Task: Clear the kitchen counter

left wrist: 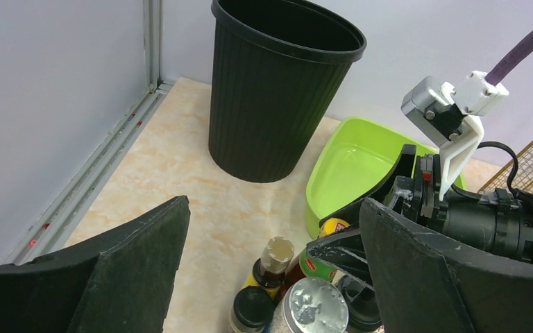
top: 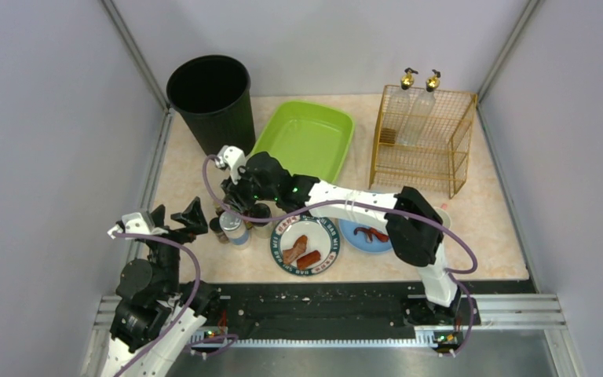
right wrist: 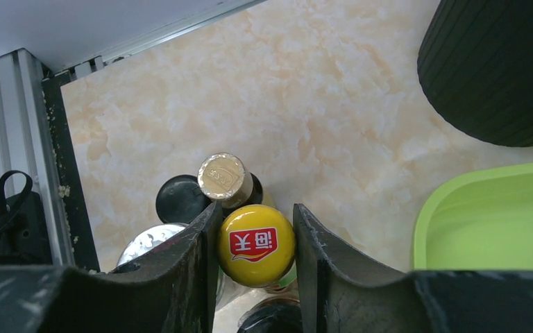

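A cluster of condiment bottles [top: 237, 226] stands on the kitchen counter [top: 188, 177], left of centre. My right gripper [right wrist: 256, 207] reaches down into the cluster. Its two fingers press both sides of the yellow cap with a red label [right wrist: 255, 244] on a green-labelled bottle [left wrist: 333, 226]. Round it stand a tan-capped bottle [right wrist: 223, 177], a black-capped jar [right wrist: 179, 199] and a silver-lidded jar [left wrist: 314, 305]. My left gripper [left wrist: 274, 208] hovers wide open just near and left of the cluster, holding nothing.
A black ribbed bin [top: 210, 98] stands at the back left, with a green tray [top: 306, 137] beside it. A gold wire rack [top: 424, 141] holding two bottles stands back right. A plate with sausages [top: 306, 245] and a blue plate [top: 365, 234] lie near the front edge.
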Available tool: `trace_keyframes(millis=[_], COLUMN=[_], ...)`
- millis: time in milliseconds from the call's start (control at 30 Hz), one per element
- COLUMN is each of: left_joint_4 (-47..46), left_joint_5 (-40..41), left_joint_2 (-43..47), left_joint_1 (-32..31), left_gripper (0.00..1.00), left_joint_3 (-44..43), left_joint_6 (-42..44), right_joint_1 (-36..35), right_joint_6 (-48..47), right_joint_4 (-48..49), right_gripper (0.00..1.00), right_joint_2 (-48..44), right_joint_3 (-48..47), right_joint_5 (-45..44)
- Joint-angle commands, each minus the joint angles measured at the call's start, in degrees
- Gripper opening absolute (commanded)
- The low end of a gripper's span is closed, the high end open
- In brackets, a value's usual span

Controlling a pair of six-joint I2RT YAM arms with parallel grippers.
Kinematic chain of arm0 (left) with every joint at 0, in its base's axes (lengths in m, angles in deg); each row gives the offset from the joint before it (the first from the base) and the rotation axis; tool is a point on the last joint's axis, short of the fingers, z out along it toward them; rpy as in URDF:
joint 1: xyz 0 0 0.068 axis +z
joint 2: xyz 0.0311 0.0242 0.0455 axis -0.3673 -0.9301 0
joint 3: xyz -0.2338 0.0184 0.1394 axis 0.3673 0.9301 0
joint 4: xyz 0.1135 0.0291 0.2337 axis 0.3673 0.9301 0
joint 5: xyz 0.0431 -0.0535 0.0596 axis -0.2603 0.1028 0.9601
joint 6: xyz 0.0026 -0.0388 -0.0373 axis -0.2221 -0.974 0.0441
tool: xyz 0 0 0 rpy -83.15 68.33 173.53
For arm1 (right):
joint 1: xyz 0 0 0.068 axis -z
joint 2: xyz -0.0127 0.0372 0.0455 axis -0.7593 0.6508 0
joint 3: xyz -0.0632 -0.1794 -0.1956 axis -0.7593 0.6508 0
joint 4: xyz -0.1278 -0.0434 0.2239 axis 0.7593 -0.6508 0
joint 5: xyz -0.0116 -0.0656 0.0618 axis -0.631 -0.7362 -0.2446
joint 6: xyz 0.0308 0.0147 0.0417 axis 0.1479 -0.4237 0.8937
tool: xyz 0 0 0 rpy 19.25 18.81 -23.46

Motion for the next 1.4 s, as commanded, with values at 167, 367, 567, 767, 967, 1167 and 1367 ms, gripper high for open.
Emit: trace_keyframes(millis=[167, 367, 567, 767, 967, 1167, 1367], left_joint_4=[-1.4, -1.4, -1.4, -1.4, -1.5, -1.4, -1.5], left_joint_5=[-0.4, -0.4, -0.4, -0.4, -0.4, -0.3, -0.5], left_joint_2=[2.4, 2.4, 2.4, 2.4, 2.4, 2.5, 2.8], left_joint_1=[-0.1, -0.1, -0.1, -0.1, -0.1, -0.1, -0.1], left_gripper=[0.96, 0.96, 0.96, 0.96, 0.96, 0.96, 0.96], left_joint_3=[0.1, 0.1, 0.1, 0.2, 0.2, 0.1, 0.2], left_joint_6=[0.2, 0.2, 0.2, 0.2, 0.3, 0.3, 0.2], right_joint_1=[-2.1, -2.1, -2.2, -2.0, -1.9, 0.4, 4.2], right_joint_6=[-1.5, -3.0, -4.6, -5.0, -4.8, -4.5, -4.0], right_joint_4=[2.1, 4.9, 5.6, 7.0, 7.6, 7.8, 7.0], right_gripper=[0.0, 0.0, 0.0, 0.0, 0.0, 0.0, 0.0], right_joint_2=[-0.9, -4.4, -6.5, -7.4, -7.5, -9.4, -13.8], right_joint_3=[-3.5, -3.5, -6.1, -8.3, -12.4, -15.7, -15.1], right_joint_5=[-3.1, -6.3, -8.2, -9.5, -10.2, -10.5, -10.0])
